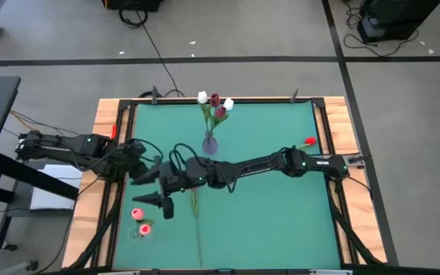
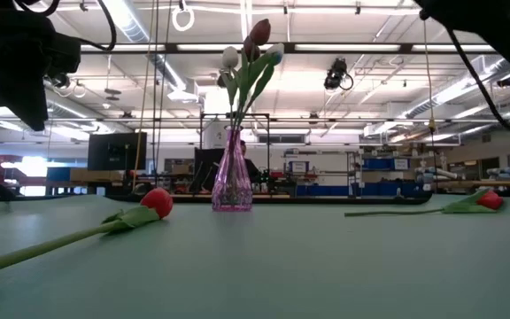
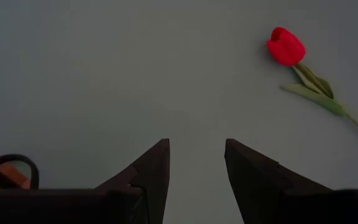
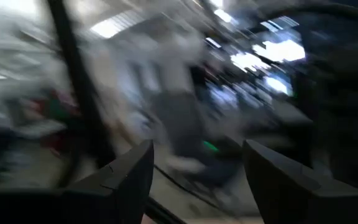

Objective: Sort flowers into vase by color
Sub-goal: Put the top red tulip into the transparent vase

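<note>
The 2 dark, jointed arms carried looping black cables; each matte black wedge-shaped left finger (image 3: pixel 148 180) tapered.

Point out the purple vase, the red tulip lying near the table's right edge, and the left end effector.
purple vase (image 2: pixel 232 186): low view, on its glass body.
red tulip (image 1: pixel 311 141): high view, on its bud head.
left end effector (image 3: pixel 196 163): left wrist view, midway between its open fingertips.

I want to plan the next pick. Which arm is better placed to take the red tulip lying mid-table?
Probably left: its open left gripper looks straight down near the red tulip. The right gripper, also open, points away from it.
</note>
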Action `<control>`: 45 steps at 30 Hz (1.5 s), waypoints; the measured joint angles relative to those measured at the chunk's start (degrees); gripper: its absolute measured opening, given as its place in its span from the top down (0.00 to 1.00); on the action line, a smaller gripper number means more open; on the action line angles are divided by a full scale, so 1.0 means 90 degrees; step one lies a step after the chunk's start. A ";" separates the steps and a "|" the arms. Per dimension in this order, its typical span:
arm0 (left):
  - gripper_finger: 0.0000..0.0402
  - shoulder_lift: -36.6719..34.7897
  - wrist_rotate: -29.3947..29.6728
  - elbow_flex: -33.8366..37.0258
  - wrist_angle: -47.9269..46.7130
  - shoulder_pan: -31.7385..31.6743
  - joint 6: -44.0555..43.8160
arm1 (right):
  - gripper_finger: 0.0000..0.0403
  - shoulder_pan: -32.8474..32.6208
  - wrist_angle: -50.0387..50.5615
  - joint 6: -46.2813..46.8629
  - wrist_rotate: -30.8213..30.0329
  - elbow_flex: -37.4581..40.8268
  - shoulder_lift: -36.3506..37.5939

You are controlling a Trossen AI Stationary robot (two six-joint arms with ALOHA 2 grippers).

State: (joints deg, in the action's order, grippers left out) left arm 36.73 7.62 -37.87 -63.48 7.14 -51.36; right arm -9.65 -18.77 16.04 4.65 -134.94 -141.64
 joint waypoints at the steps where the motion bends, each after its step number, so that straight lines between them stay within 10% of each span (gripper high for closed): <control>1: 0.60 0.0000 0.0001 0.0000 0.0035 0.0000 0.0011 | 0.38 0.0000 0.0463 -0.0090 -0.0318 0.0003 0.0130; 12: 0.60 0.0005 0.0518 0.0002 0.1588 0.0000 0.0508 | 0.39 -0.0043 0.6324 0.2452 -0.4187 0.0003 0.2108; 21: 0.60 0.0794 0.0685 0.0002 0.2505 -0.0073 0.0061 | 0.42 0.0109 1.1927 0.6256 -0.4819 0.0002 0.2932; 45: 0.60 0.2140 0.0566 0.0002 0.3373 -0.0236 -0.0116 | 0.43 0.0345 1.1255 0.7534 -0.2626 0.3784 0.4194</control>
State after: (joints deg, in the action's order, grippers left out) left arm 55.99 12.71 -37.85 -33.12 5.01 -52.40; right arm -6.55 82.53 83.85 -18.98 -100.88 -103.89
